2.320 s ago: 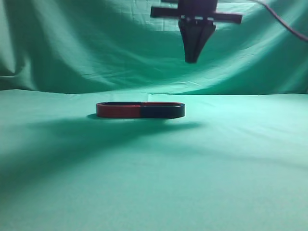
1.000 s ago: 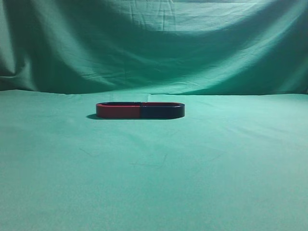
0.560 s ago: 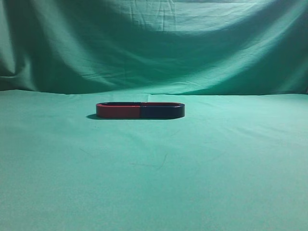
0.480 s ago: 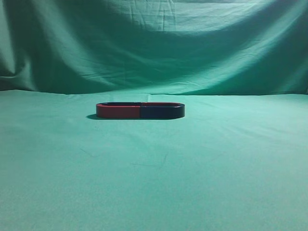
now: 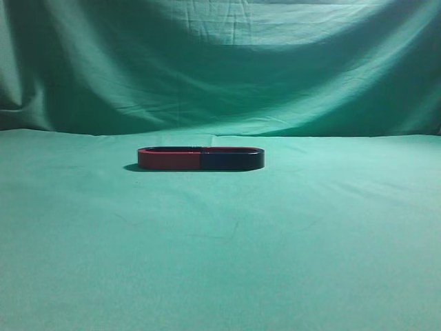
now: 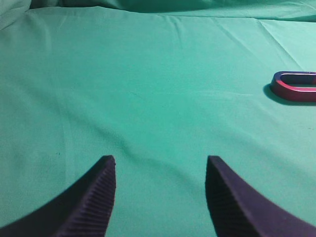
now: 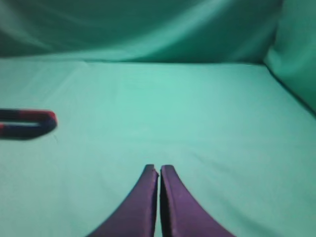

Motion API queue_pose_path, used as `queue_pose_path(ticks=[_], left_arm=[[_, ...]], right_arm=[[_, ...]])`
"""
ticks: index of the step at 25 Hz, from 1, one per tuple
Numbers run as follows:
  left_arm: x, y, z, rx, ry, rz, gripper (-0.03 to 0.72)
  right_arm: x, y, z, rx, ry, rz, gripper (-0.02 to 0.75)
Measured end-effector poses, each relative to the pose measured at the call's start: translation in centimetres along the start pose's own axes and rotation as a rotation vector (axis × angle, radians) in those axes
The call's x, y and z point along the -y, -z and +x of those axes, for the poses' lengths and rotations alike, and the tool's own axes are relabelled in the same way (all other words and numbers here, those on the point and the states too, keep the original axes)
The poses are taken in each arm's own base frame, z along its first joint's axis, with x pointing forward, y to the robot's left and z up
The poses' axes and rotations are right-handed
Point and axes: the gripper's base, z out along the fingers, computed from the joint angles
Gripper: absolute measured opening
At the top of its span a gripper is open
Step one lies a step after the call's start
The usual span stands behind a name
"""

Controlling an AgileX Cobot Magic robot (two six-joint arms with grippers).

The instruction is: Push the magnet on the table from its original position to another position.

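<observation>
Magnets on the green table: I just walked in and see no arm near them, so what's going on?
Nothing is touching them. The dark magnet lies end to end with the red magnet on the table. The left gripper hovers open off to one side, and the right gripper, jaws shut, hovers off to the other.

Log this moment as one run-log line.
left end effector open, empty | right end effector shut, empty | magnet abutting red magnet on table, untouched
</observation>
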Motion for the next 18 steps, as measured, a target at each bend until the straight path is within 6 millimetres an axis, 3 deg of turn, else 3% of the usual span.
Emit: queue_pose_path(ticks=[4, 18], left_arm=[[0.0, 0.0, 0.0, 0.000, 0.000, 0.000, 0.372], [0.0, 0.0, 0.0, 0.000, 0.000, 0.000, 0.372]], right_arm=[[0.1, -0.8, 2.5, -0.058, -0.008, 0.031, 0.000], [0.1, -0.7, 2.9, -0.104, -0.010, 0.031, 0.000]])
